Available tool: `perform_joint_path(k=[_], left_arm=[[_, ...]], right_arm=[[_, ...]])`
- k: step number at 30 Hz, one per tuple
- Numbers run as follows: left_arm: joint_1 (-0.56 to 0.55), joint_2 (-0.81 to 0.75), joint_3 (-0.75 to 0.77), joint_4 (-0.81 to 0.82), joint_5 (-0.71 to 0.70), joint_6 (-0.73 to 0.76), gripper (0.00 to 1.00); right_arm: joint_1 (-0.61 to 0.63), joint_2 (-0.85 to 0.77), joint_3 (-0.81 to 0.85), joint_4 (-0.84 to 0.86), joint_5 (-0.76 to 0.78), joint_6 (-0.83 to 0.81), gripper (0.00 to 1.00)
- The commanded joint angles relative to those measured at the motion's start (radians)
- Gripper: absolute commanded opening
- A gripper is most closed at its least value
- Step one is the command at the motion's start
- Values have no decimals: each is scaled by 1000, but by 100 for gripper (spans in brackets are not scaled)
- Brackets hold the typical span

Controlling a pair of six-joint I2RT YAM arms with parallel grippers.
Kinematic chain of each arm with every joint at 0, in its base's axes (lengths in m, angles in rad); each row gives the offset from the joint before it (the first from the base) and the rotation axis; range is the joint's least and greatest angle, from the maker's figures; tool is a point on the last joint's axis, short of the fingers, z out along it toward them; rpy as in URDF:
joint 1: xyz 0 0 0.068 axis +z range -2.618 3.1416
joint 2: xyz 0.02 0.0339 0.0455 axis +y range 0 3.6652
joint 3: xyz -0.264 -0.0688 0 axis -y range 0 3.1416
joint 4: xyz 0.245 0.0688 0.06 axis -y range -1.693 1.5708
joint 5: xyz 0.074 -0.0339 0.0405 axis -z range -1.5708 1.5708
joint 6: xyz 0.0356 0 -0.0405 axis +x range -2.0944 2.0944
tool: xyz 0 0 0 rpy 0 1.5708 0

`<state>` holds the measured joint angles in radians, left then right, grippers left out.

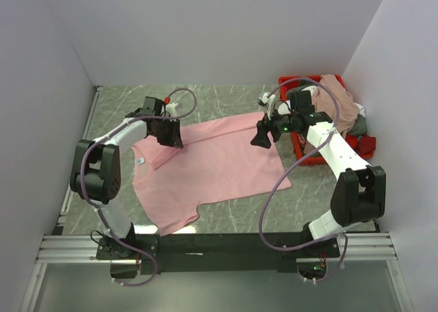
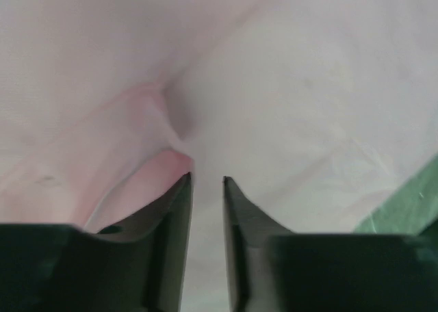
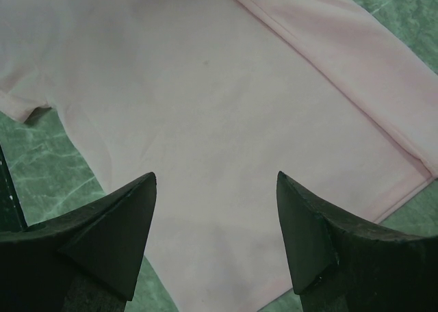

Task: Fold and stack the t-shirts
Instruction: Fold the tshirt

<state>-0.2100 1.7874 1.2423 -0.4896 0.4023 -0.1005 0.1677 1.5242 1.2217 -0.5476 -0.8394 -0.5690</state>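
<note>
The pink shirt lay spread flat on the green marbled table, between the arms. The left gripper was just above its far left part, jaws slightly open beside a raised fold, with nothing between them. The right gripper hung released, jaws wide, over the shirt's right side. Just beyond, a red bin held a heap of shirts.

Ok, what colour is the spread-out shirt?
The shirt is light pink; best in the top external view.
</note>
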Motion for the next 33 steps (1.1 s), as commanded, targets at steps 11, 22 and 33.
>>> perform_joint_path(k=[11,22,33], left_arm=[[-81,-162,-17,-89,195,-36,53],[-40,-212,-27,28,-241,-102,60],[-42,15,37,31,-166,-87,43]], right_arm=[[-4,-58,-5,5,33,-12,77],[-2,-44,-2,11,19,3,77],[-5,-47,-13,9,25,1,77]])
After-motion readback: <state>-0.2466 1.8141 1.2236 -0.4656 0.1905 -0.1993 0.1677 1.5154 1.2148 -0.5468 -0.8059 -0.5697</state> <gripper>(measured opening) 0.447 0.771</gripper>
